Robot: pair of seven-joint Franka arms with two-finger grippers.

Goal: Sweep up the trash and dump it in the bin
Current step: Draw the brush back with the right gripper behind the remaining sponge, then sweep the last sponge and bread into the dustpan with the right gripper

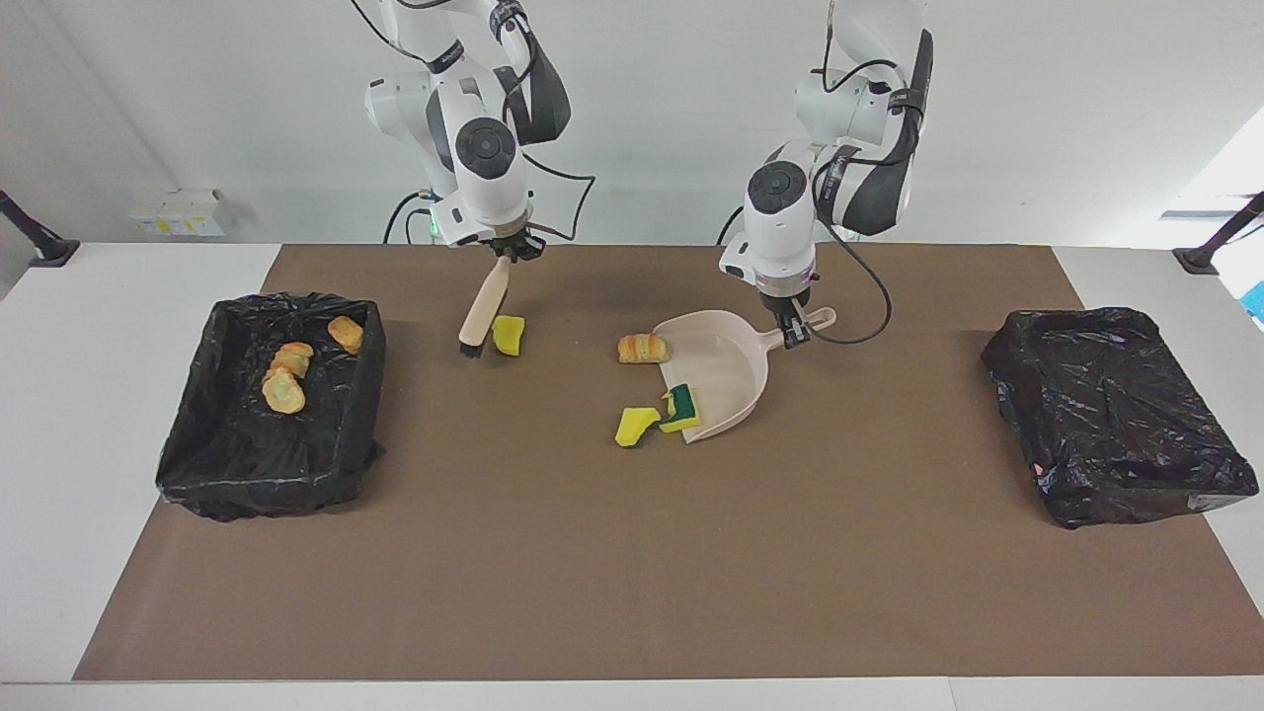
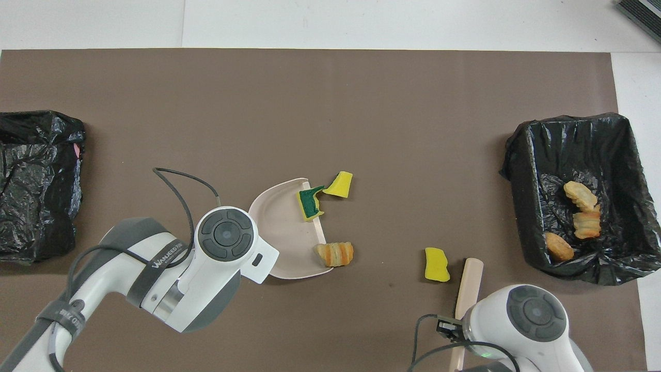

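Note:
My right gripper (image 1: 504, 259) is shut on the top of a beige brush (image 1: 483, 308). The brush hangs tilted, its dark bristles low beside a yellow sponge scrap (image 1: 509, 335), on the side toward the open bin (image 1: 367, 395). My left gripper (image 1: 793, 333) is shut on the handle of the beige dustpan (image 1: 726, 367), which rests on the mat. A green-backed sponge (image 1: 680, 408) lies on the pan's lip. A yellow scrap (image 1: 635, 426) and a bread-like lump (image 1: 643, 348) sit just outside the pan's mouth. Three bread lumps (image 2: 581, 196) lie in the bin (image 2: 521, 170).
A second black-bagged bin (image 1: 1111, 415) stands at the left arm's end of the table. A brown mat (image 1: 632, 553) covers the middle of the table, with white table around it. A cable (image 2: 178, 175) loops from the left wrist.

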